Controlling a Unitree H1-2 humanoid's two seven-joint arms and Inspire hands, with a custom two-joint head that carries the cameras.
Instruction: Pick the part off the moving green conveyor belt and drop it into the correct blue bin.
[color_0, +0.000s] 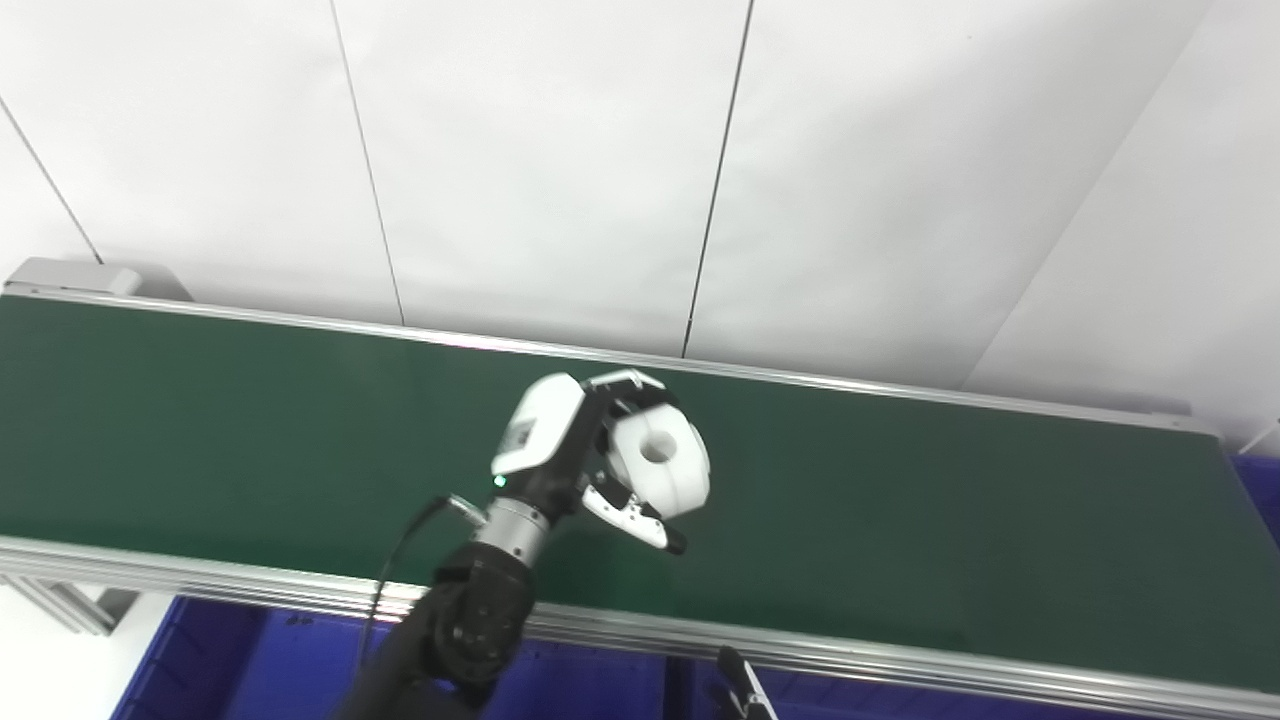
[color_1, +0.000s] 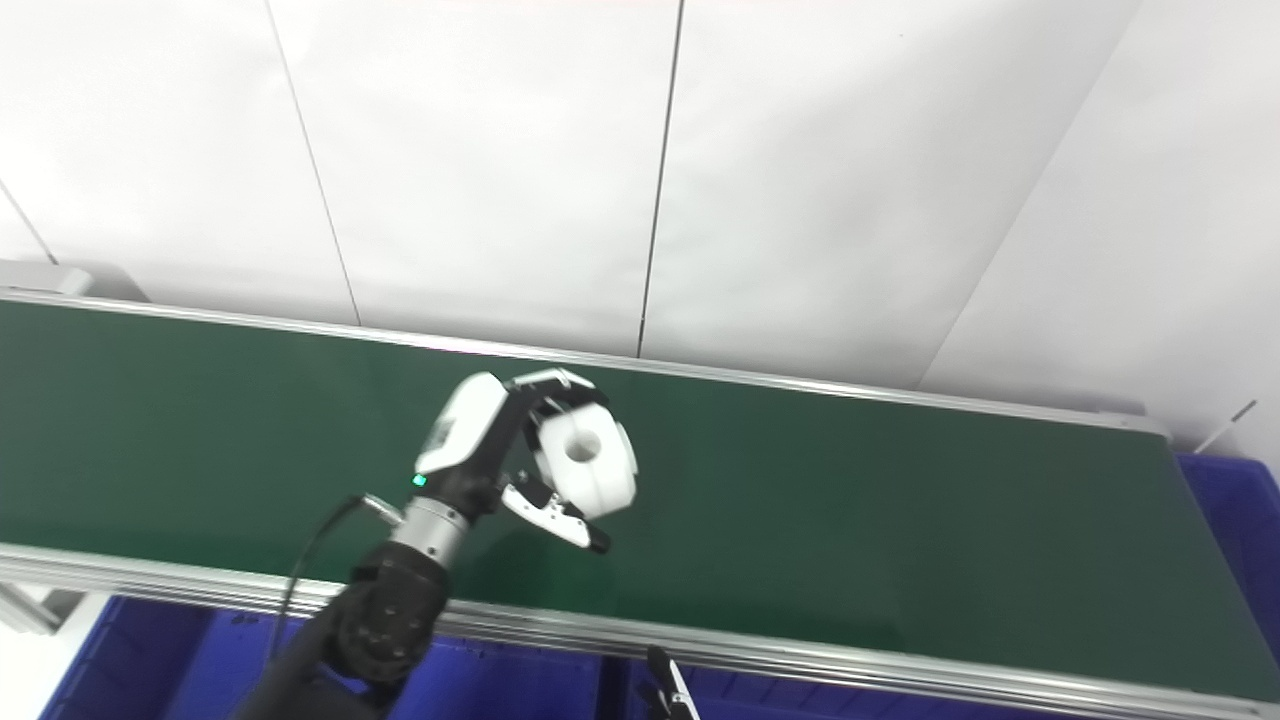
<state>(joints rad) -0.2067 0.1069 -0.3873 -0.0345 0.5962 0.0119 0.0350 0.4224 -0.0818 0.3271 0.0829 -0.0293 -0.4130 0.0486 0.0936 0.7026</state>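
My left hand (color_0: 575, 450) reaches over the green conveyor belt (color_0: 950, 520) and is shut on a white round part (color_0: 662, 468) with a hole in its middle. The fingers wrap its top and the thumb (color_0: 635, 518) presses under it. The part is held above the middle of the belt, also seen in the right eye view (color_1: 590, 465). A thin dark fingertip (color_0: 742, 685) shows at the bottom edge, probably my right hand; I cannot tell how it stands.
Blue bins lie below the belt's near rail (color_0: 280, 660) and past its right end (color_0: 1262, 490). The aluminium near rail (color_0: 900, 665) runs along the front. A white panelled wall (color_0: 560, 160) stands behind the belt.
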